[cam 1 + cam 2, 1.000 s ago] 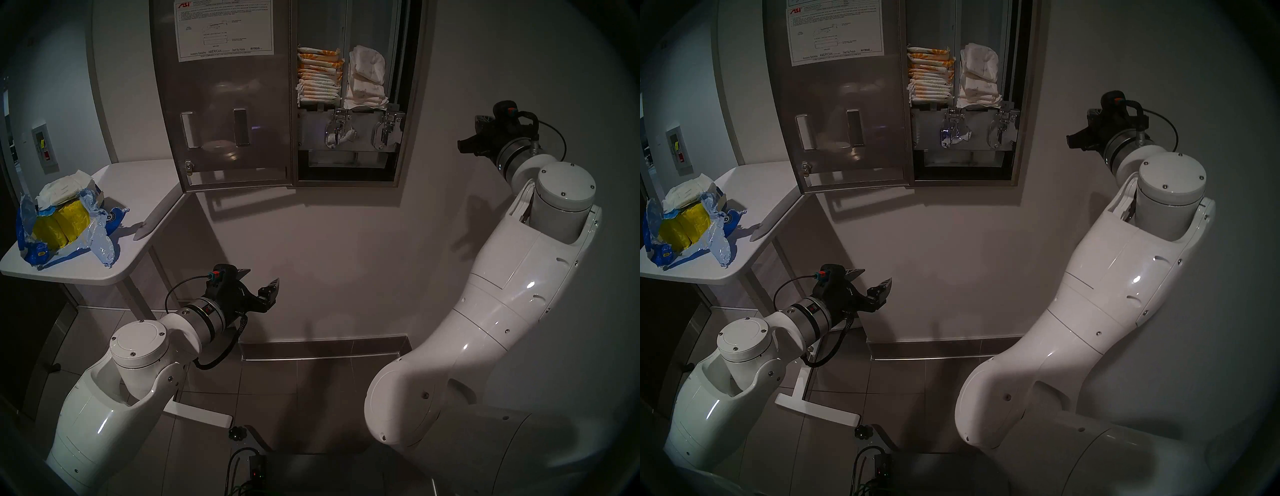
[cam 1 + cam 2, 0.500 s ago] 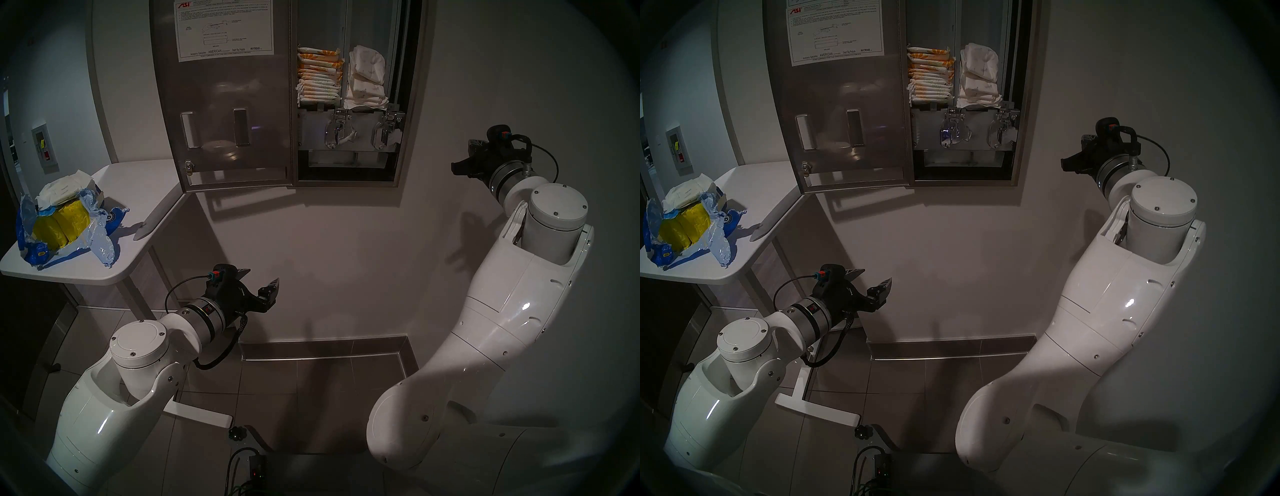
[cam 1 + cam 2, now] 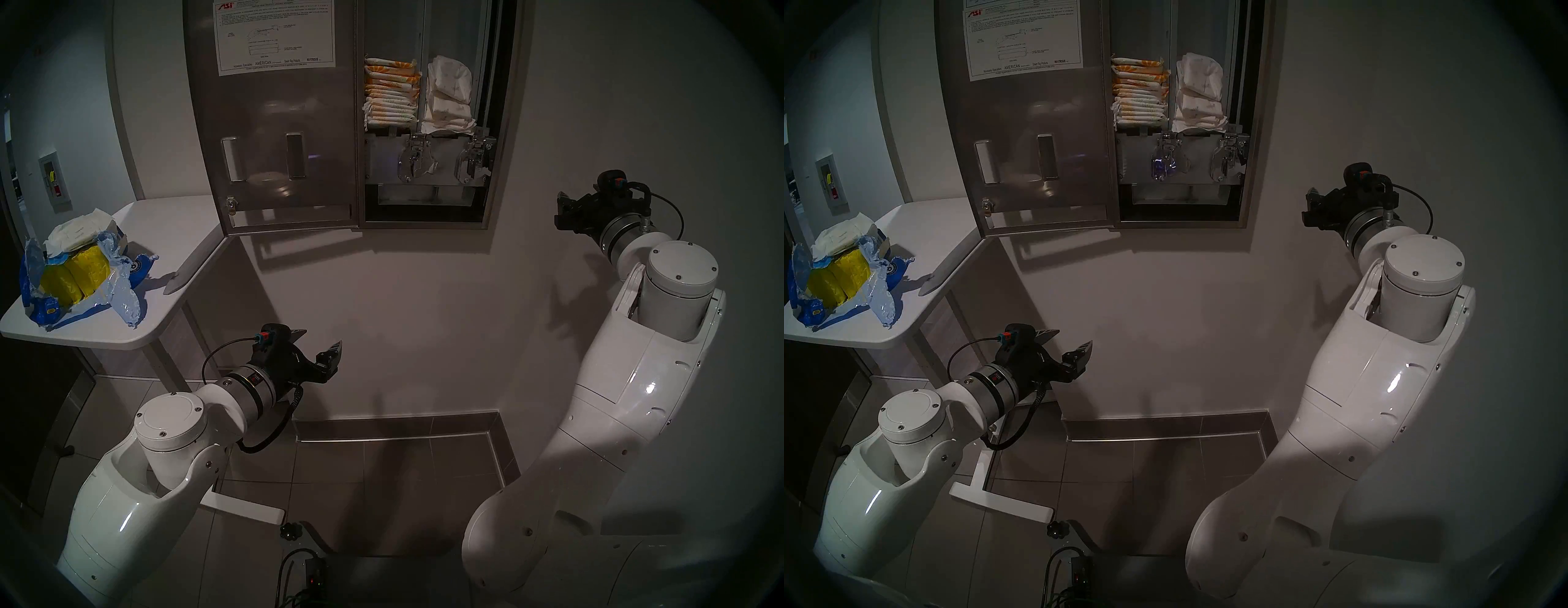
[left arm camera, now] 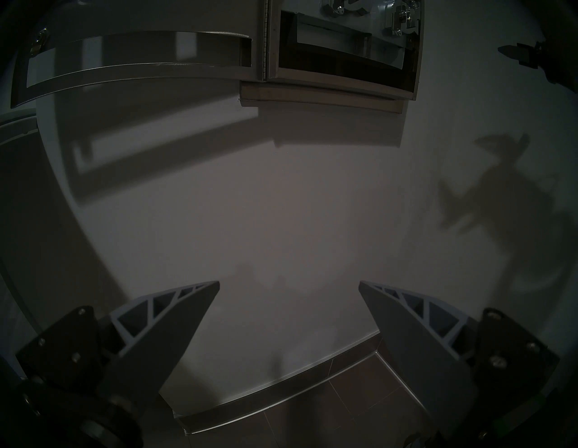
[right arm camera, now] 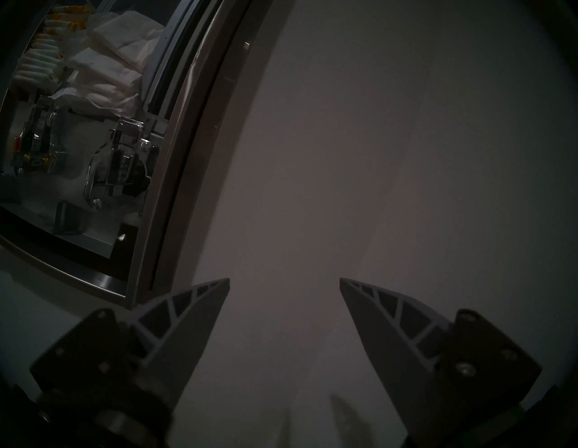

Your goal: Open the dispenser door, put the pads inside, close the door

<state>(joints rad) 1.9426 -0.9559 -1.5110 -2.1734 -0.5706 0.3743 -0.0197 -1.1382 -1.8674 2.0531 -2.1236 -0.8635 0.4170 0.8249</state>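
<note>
The dispenser door (image 3: 275, 127) hangs swung open to the left, its white instruction sheet (image 3: 273, 36) facing me. Plain white pads (image 3: 449, 95) are stacked in the cabinet's right column, also seen in the right wrist view (image 5: 106, 72). More white pads (image 3: 80, 227) lie on top of the torn package on the table. My left gripper (image 3: 321, 337) (image 4: 288, 283) is open and empty, low down in front of the bare wall below the door. My right gripper (image 3: 561, 210) (image 5: 284, 281) is open and empty, to the right of the cabinet and level with its bottom edge.
A white table (image 3: 169, 237) at the left carries a torn blue package with yellow bundles (image 3: 76, 276). Orange-printed pads (image 3: 390, 91) fill the cabinet's left column above two chrome levers (image 3: 411, 163). The door's lower edge overhangs the table corner.
My right arm has come down and back from the cabinet, and its gripper has gone from shut to open. The left arm and the door have not moved.
</note>
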